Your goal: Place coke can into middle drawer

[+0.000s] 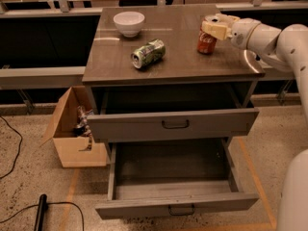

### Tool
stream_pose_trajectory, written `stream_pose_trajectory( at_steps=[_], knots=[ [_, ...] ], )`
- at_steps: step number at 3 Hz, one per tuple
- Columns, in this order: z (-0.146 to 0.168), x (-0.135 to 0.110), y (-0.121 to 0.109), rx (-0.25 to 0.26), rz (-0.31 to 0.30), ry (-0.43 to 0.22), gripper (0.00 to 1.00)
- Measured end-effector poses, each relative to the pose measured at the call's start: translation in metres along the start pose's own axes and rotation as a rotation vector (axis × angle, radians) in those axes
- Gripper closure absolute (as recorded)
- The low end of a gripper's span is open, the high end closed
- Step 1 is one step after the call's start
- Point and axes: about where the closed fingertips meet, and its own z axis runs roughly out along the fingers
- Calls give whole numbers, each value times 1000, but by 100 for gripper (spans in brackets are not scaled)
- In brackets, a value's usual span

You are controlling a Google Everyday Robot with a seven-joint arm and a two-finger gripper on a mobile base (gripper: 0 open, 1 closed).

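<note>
The red coke can (pixel 206 42) is upright over the right middle part of the grey cabinet top (pixel 183 66). My gripper (pixel 214 28) reaches in from the right and is shut on the can's upper part. I cannot tell whether the can's base touches the top. The middle drawer (pixel 139 209), the lower of the two, is pulled far out and its inside is bare. It lies well below and in front of the can.
The upper drawer (pixel 134 127) is also pulled partly out above the middle one. A green-and-white can (pixel 148 53) lies on its side mid-top, and a white bowl (pixel 128 23) sits at the rear left. A cardboard box (pixel 72 143) stands on the floor at the left.
</note>
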Motion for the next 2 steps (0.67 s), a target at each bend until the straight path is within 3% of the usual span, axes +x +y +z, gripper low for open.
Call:
stream_pose_trajectory(
  at_steps=[1, 2],
  knots=[
    [15, 14, 21, -43, 17, 5, 100],
    [15, 10, 21, -43, 17, 5, 100]
  ],
)
